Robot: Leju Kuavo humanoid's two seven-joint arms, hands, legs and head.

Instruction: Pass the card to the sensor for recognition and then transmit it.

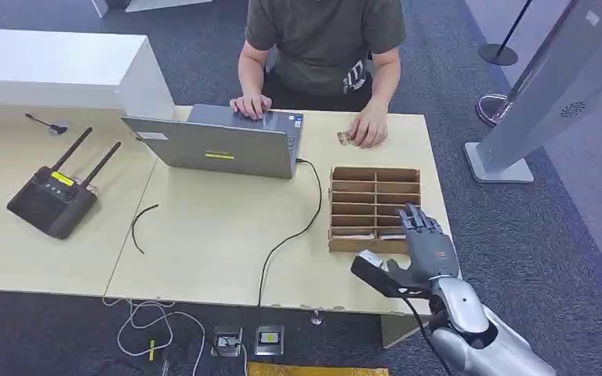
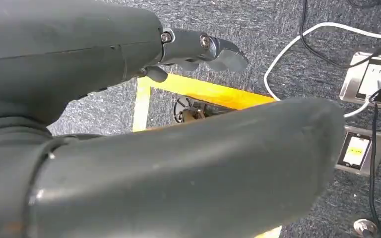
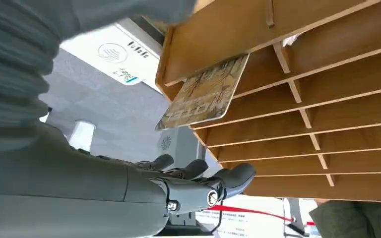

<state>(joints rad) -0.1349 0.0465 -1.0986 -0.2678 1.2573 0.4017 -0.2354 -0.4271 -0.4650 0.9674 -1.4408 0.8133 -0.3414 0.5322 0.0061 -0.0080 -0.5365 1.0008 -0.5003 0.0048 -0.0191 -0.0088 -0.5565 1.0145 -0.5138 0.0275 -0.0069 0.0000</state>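
Dark grey carpet runs under a pale wooden table (image 1: 204, 235), where a person sits across from me with one hand on a laptop (image 1: 219, 145) and the other resting on the tabletop. A black remote controller (image 1: 53, 200) with two aerials lies well off to my left, out of the way of this job.

My right hand (image 1: 423, 243) hovers at the near edge of the wooden rack (image 1: 375, 207), fingers (image 3: 238, 176) spread apart and holding nothing, thumb stretched out to the side. I judge it is held there to reach into the rack's nearest slot.

That rack is split into narrow slots in two columns. From my right wrist I can see one card (image 3: 203, 94) lying tilted in an end slot, sticking partly out past the rack's rim, which should make it easy to pinch. Apart from something white in the slot beside it, the other slots in view look empty, though I cannot see into all of them.

My left hand (image 2: 154, 124) hangs down over the carpet, near floor sockets (image 2: 372, 79) and cables; its fingers look loosely apart, with nothing in them.
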